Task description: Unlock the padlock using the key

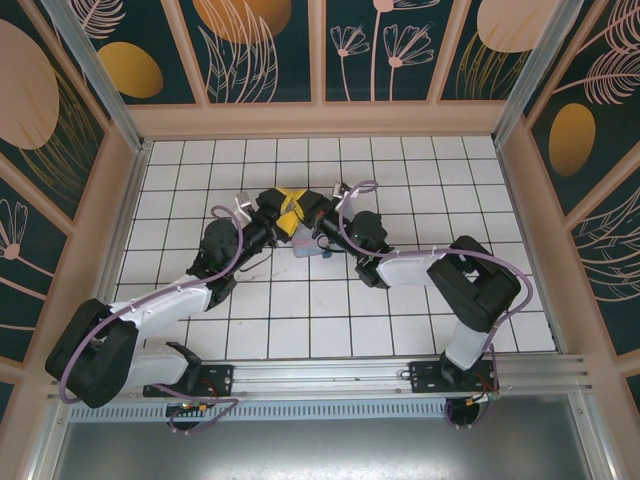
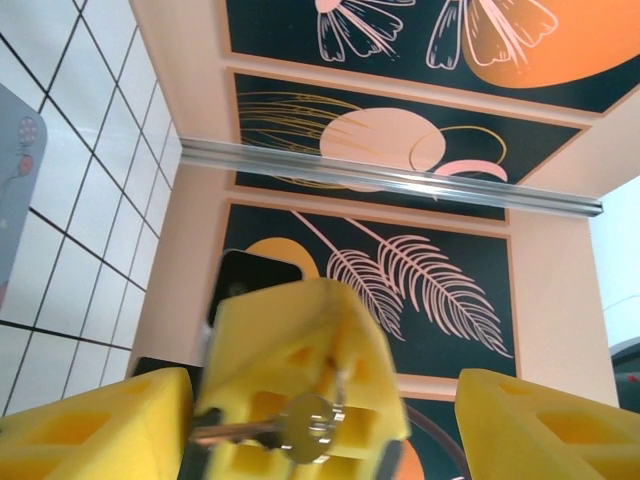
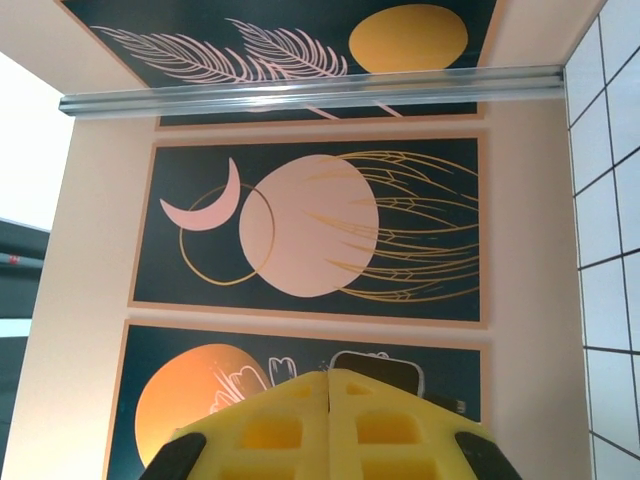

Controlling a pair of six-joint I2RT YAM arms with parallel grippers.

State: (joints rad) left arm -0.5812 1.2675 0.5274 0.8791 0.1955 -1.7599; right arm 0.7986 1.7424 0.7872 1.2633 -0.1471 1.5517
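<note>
Beside the pastel box [image 1: 305,247], the right gripper [image 3: 330,425] is clamped on the key [image 2: 305,428]; the left gripper [image 2: 325,400] gapes empty (flanking it). A thin pinch could let the key twist.

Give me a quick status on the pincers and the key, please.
Left pincer open, flanking the right one. Right pincer shut on the key. Pastel box close by the pincers.

Pastel cartoon box [image 2: 14,190] on white-tiled tabletop [image 1: 400,310]; floral wall panels [image 1: 270,45]; alu rail [image 2: 400,185].
</note>
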